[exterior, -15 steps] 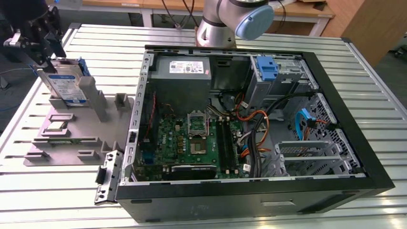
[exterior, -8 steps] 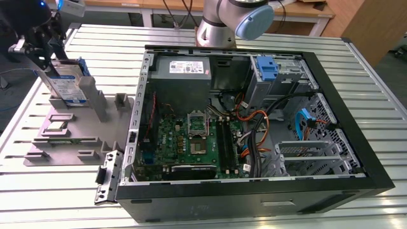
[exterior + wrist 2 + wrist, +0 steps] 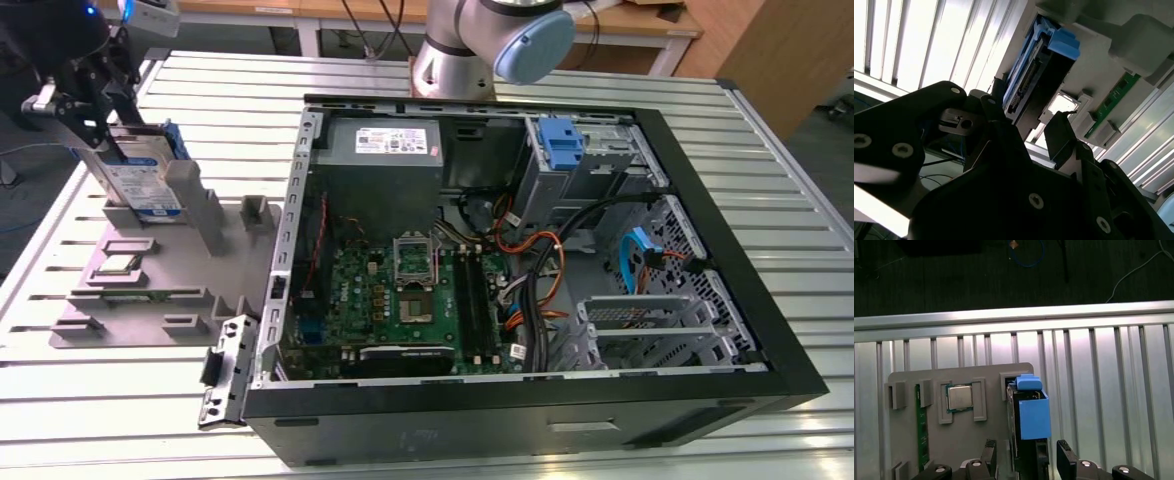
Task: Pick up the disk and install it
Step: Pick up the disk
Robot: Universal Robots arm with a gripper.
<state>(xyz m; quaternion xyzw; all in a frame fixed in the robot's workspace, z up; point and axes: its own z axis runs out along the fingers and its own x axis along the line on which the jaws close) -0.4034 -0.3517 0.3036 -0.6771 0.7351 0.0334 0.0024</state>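
Gripper: the black two-finger gripper [image 3: 1027, 449] is poised over the grey moulded fixture tray [image 3: 971, 440], at the tray's far end from the computer case in the exterior view [image 3: 110, 128].
Jaw state: spread apart. In the first wrist view one of the fingers [image 3: 1066, 460] stands on each side of the drive with a sliver of gap on both sides, so I judge nothing is clamped yet.
Disk: the flat silver metal hard drive with a blue-and-white label and blue plastic carrier frame [image 3: 138, 180] stands on edge in a slot of the tray, between the fingers. Its blue tab end points up toward the gripper [image 3: 1031, 417], and its connector edge shows in the second wrist view [image 3: 1026, 82].
Other tray contents: a square silver processor chip [image 3: 960, 397] sits in its own pocket beside the disk's slot. A green memory stick [image 3: 921, 425] lies further along the tray.
Surroundings: the tray rests on a slatted aluminium table [image 3: 107, 430]. An open black computer case [image 3: 534, 405] lies just beside the tray.
Step in hand: taking hold of the disk, by my reading.
Doing it well: centre the gap so both pads meet the broad flat faces together. Grip the metal body rather than the flexible blue frame, and keep the wrist square to the slot so the drive does not bind against the tray walls.
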